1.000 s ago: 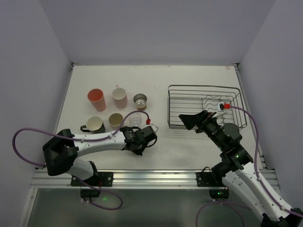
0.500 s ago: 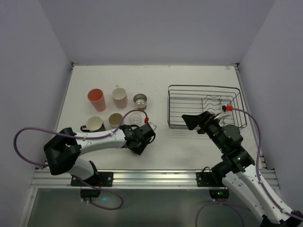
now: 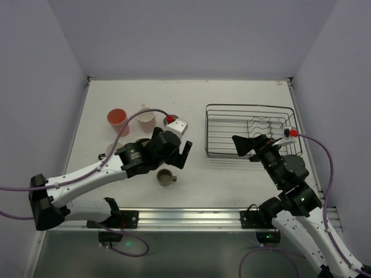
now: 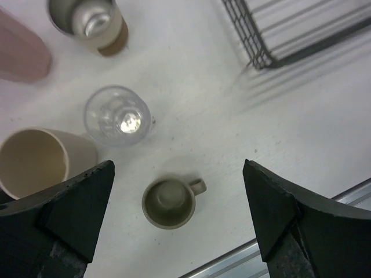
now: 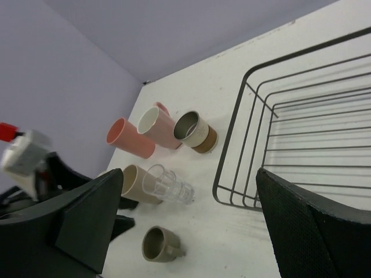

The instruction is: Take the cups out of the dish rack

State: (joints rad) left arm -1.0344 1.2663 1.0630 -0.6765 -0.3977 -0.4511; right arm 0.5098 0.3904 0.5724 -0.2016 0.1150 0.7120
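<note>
The olive-grey mug (image 3: 166, 177) (image 4: 169, 202) (image 5: 159, 244) stands upright on the table by itself, handle to the right. My left gripper (image 3: 175, 156) (image 4: 177, 171) hovers above it, open and holding nothing. Behind it stand the clear cup (image 4: 117, 116) (image 5: 168, 182), a beige cup (image 4: 40, 159) (image 5: 136, 182), the metal cup (image 4: 90, 20) (image 5: 196, 131), the pale pink cup (image 3: 146, 117) (image 5: 159, 127) and the salmon cup (image 3: 117, 119) (image 5: 130, 139). My right gripper (image 3: 244, 145) (image 5: 189, 174) is open by the front edge of the dish rack (image 3: 249, 106) (image 5: 272, 116), where no cup shows.
The rack's upright prongs (image 3: 265, 124) stand at its back right. The metal rail (image 3: 185, 215) (image 4: 232, 263) runs along the table's near edge just below the mug. My left arm hides part of the cup group in the top view.
My left gripper opened, let go of the olive-grey mug and rose up and back from it. The mug now stands alone. My right arm drifted slightly to the right.
</note>
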